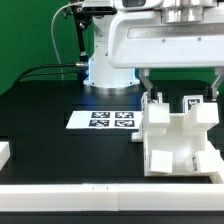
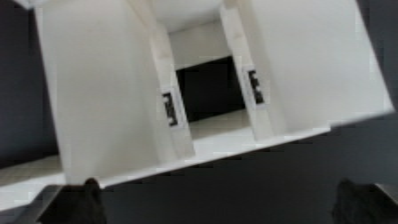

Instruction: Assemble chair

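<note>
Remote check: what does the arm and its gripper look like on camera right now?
The arm is glossy white with rounded casings, on a white base that glows bluish at the bottom. Black cables run behind it. The gripper has two dark fingertips.

A glossy white arm with rounded casings; black cables trail behind its base.

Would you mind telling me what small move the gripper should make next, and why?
Probably move right, as seen in the exterior view: the gripper is open just above the chair, holding nothing, so it must line up before its fingers can close on a panel.
</note>
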Robot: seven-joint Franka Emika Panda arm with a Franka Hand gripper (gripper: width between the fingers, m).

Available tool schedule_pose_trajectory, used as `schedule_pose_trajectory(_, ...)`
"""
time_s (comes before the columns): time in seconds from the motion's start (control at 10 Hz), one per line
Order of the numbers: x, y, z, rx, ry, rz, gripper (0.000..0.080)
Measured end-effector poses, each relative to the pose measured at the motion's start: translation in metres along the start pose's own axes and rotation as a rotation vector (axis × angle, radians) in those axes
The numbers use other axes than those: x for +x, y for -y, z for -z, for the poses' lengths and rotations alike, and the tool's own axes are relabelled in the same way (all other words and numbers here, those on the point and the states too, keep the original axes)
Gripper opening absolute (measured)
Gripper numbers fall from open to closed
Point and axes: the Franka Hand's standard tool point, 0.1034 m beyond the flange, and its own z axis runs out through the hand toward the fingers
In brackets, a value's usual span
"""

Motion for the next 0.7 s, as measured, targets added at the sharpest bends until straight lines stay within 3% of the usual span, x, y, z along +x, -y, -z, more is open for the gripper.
schedule_pose_trajectory(0.3, 0.016, 0.006, 0.01, 0.004, -0.014, -0.004, 0.0649)
schedule_pose_trajectory(0.7, 0.018, 0.008, -0.011, -0.004, -0.044, -0.002, 0.0649)
